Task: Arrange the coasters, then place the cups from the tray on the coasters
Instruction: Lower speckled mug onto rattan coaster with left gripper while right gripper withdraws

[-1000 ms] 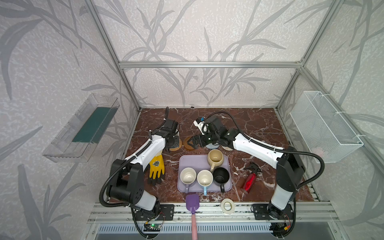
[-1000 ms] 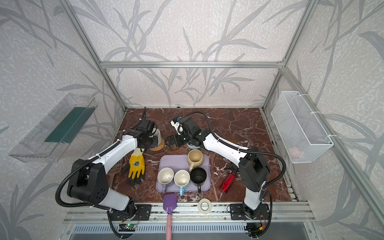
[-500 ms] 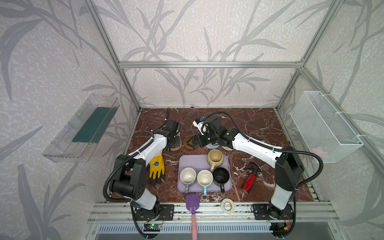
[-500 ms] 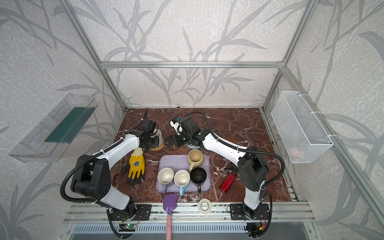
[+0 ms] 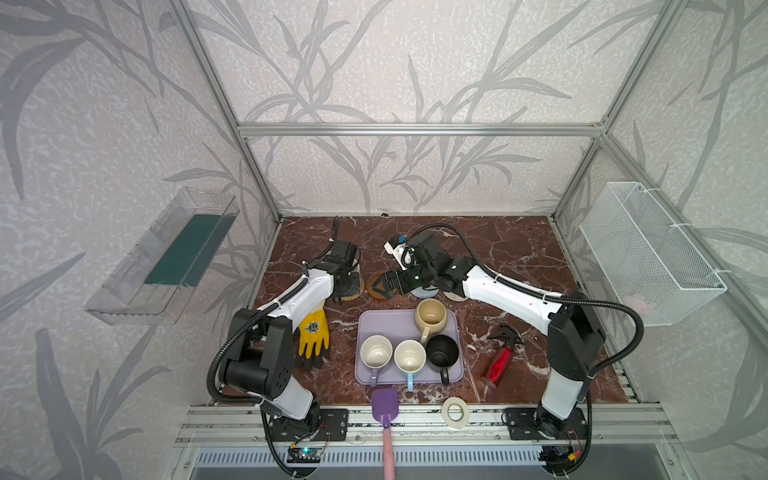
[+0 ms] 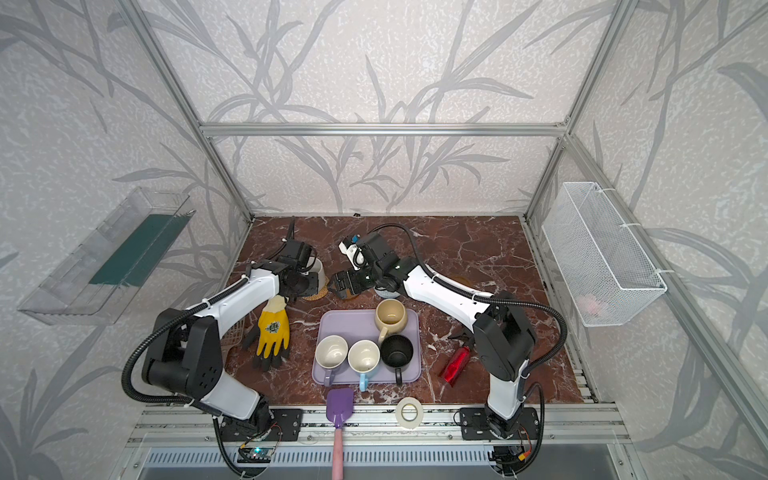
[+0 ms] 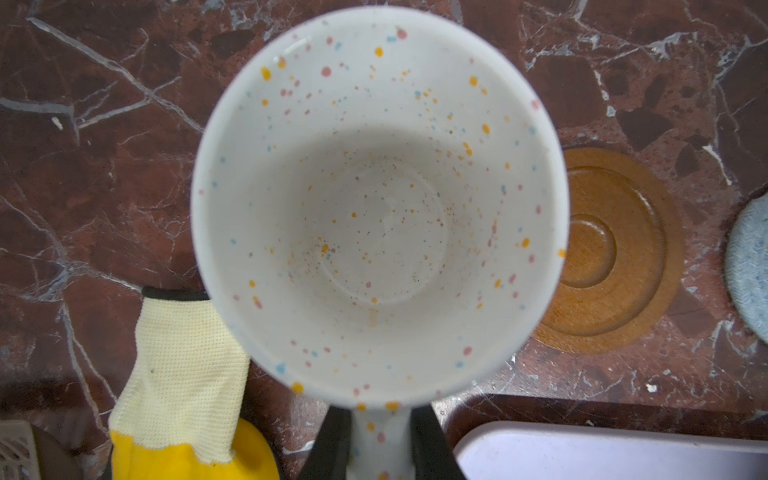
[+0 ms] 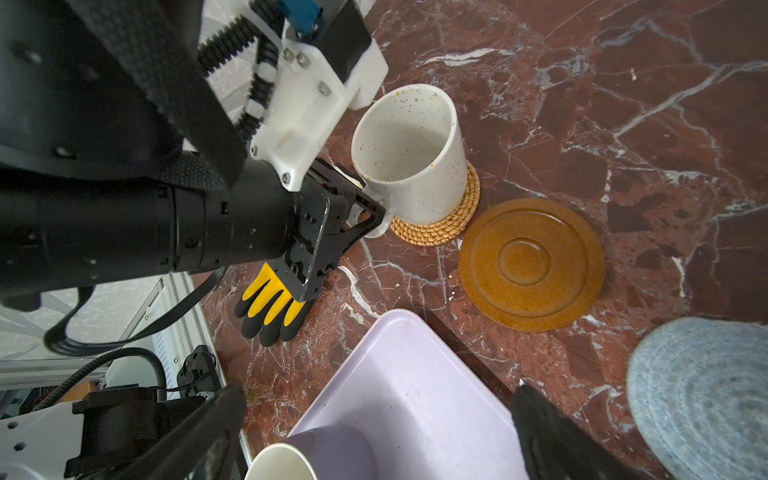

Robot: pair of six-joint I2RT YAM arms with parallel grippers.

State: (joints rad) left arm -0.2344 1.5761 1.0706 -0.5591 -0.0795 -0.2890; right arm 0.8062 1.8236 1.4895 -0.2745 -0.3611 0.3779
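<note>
Yellow glove (image 5: 312, 334) lies far left on the marble table (image 5: 519, 257). Left gripper (image 8: 368, 210) is pinched tight on the handle of the white cup (image 8: 409, 158), which is speckled, upright and sitting on the orange rattan coaster (image 8: 440, 228). Just beside that is the amber-brown coaster (image 8: 532, 264), bare. Right gripper (image 5: 381, 286) hangs over it in both top views, jaws spread wide with nothing between them. Next come the grey-blue rope coaster (image 5: 424, 293) and the beige rope coaster (image 5: 453, 296), both partly under the right arm. Nearer the front, the tray (image 5: 386, 328) holds the lilac cup (image 5: 376, 352), light blue cup (image 5: 409, 356) and black cup (image 5: 442, 353) in a row, with the cream-yellow cup (image 5: 431, 318) behind. Red spray bottle (image 5: 496, 365) lies right of the tray.
</note>
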